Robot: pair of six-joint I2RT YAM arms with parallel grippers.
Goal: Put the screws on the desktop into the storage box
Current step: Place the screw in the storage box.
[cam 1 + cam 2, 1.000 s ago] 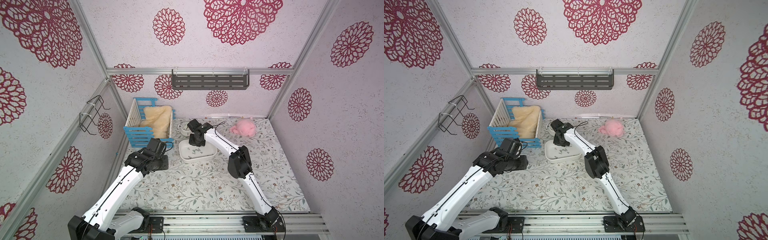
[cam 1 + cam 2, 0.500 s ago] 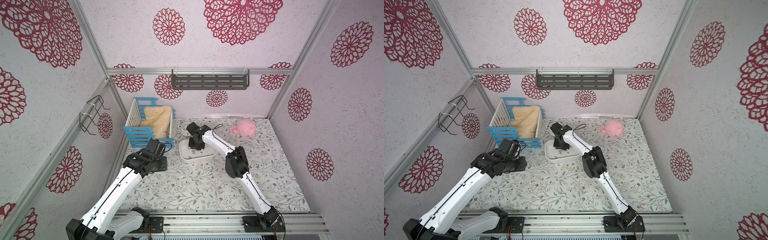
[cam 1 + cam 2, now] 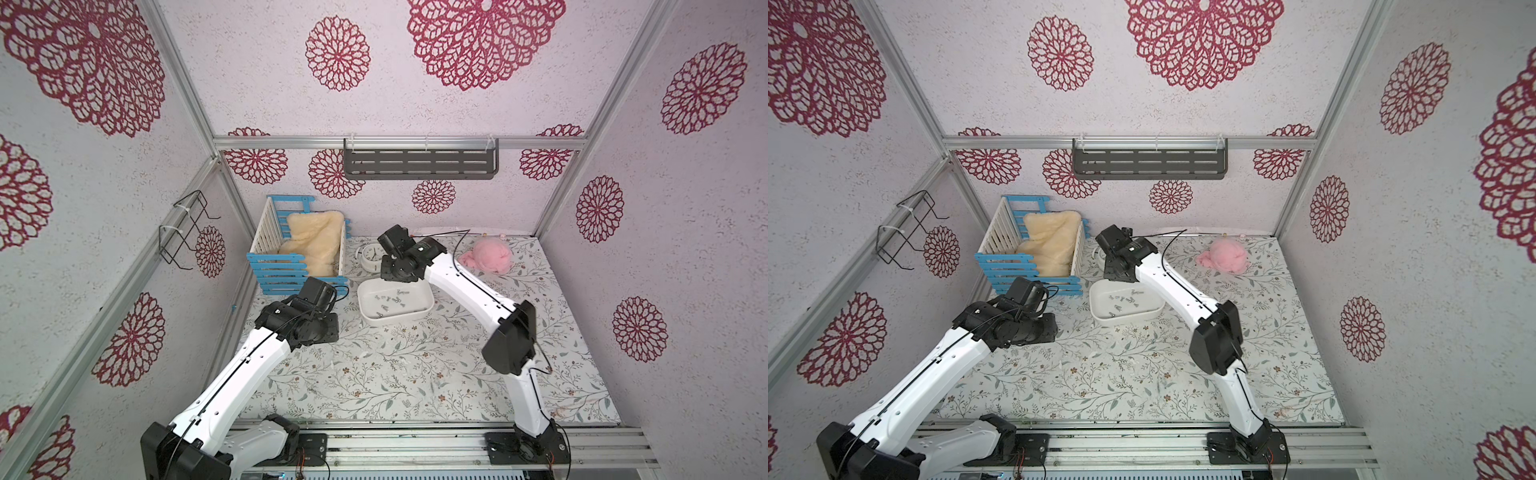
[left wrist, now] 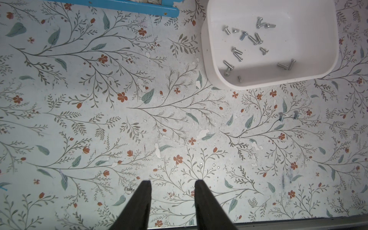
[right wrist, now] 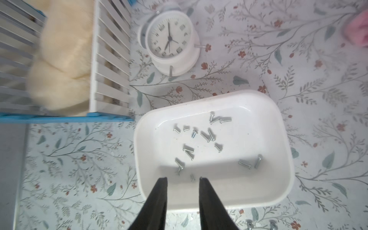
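Many screws (image 5: 205,136) in storage box (image 5: 249,129); fleece (image 5: 65,49) in crate (image 5: 111,65).

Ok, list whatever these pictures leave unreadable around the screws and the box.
- Two loose screws on the desktop: right wrist view, partly cut off by the bottom edge.
- Screws in the storage box: both top views, too small to count.
- Pink thing: right wrist view, blurred, cut by the edge.
- Cream fleece in the crate: right wrist view, blurred.
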